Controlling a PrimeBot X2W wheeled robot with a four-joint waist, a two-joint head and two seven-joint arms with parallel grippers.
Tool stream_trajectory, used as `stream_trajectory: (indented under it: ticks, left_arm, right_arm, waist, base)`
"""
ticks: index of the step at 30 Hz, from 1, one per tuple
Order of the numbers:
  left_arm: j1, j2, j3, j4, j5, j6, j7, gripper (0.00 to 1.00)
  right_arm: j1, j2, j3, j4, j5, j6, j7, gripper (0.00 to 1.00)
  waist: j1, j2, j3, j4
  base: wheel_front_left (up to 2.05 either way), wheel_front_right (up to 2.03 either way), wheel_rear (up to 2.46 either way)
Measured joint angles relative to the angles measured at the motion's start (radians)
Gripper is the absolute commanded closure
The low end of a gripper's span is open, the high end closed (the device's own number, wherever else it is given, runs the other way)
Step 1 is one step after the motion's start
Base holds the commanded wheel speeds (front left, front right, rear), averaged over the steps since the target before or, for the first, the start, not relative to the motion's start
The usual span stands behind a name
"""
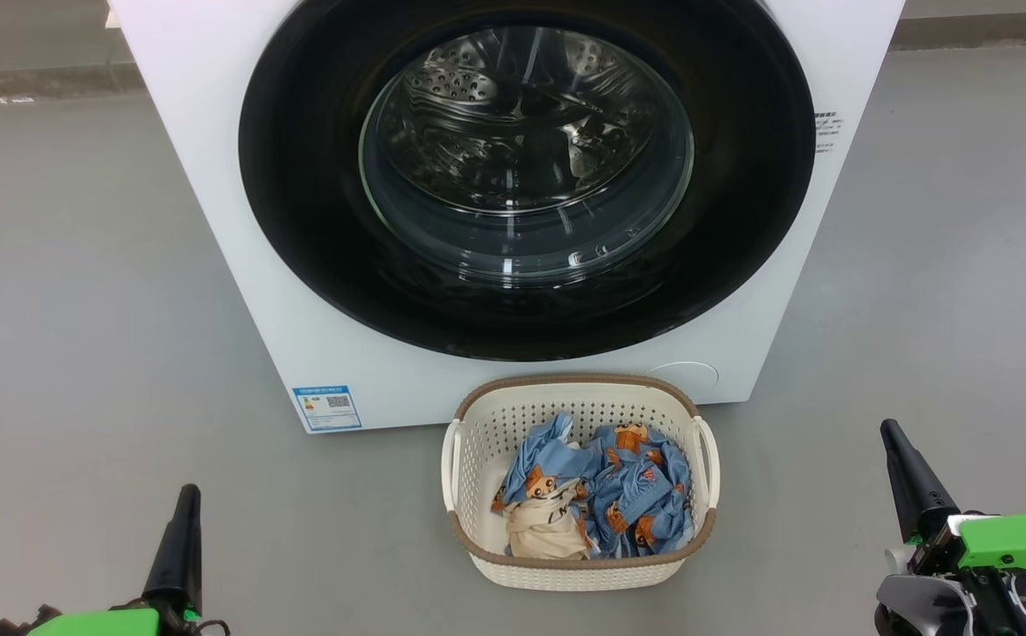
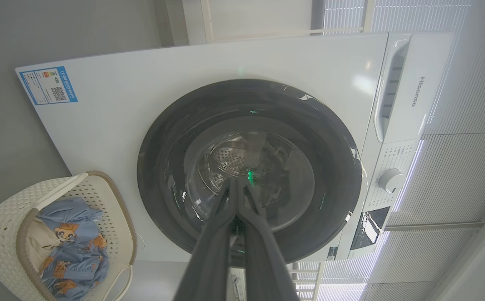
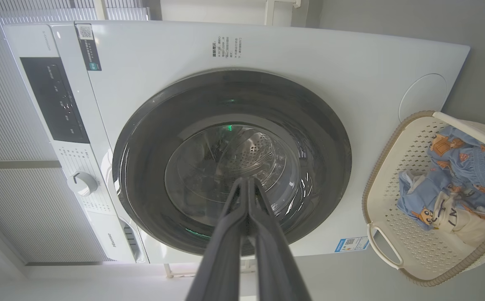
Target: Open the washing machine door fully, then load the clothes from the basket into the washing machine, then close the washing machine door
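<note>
The white washing machine (image 1: pixel 212 221) stands in front of me with its round black washing machine door (image 1: pixel 526 177) closed flat against the front; the steel drum shows through the glass. On the floor before it sits the cream basket (image 1: pixel 579 393) holding the clothes (image 1: pixel 601 499), blue bear-print fabric and a beige piece. My left gripper (image 1: pixel 187 491) is at the lower left, shut and empty. My right gripper (image 1: pixel 889 427) is at the lower right, also shut and empty. Both are well short of the door (image 2: pixel 248 167) (image 3: pixel 232 159). The basket (image 2: pixel 0 234) (image 3: pixel 382 175) shows beside it in both wrist views.
Grey floor (image 1: pixel 79 353) lies open to both sides of the machine and basket. A blue label sticker (image 1: pixel 327 407) marks the machine's lower left front. The control panel with a dial (image 2: pixel 390 180) is at the machine's top.
</note>
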Motion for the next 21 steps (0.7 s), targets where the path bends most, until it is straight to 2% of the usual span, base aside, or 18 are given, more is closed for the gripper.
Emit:
stream_trajectory:
  ticks: [21]
  left_arm:
    - [0.000,-0.002,0.005,0.000,0.002,0.000,0.005,1.00]
  right_arm:
    - [0.000,-0.003,0.005,0.000,0.000,0.000,-0.004,1.00]
  waist:
    - [0.0000,0.0000,0.000,0.000]
  base:
    - [0.00,0.00,0.00]
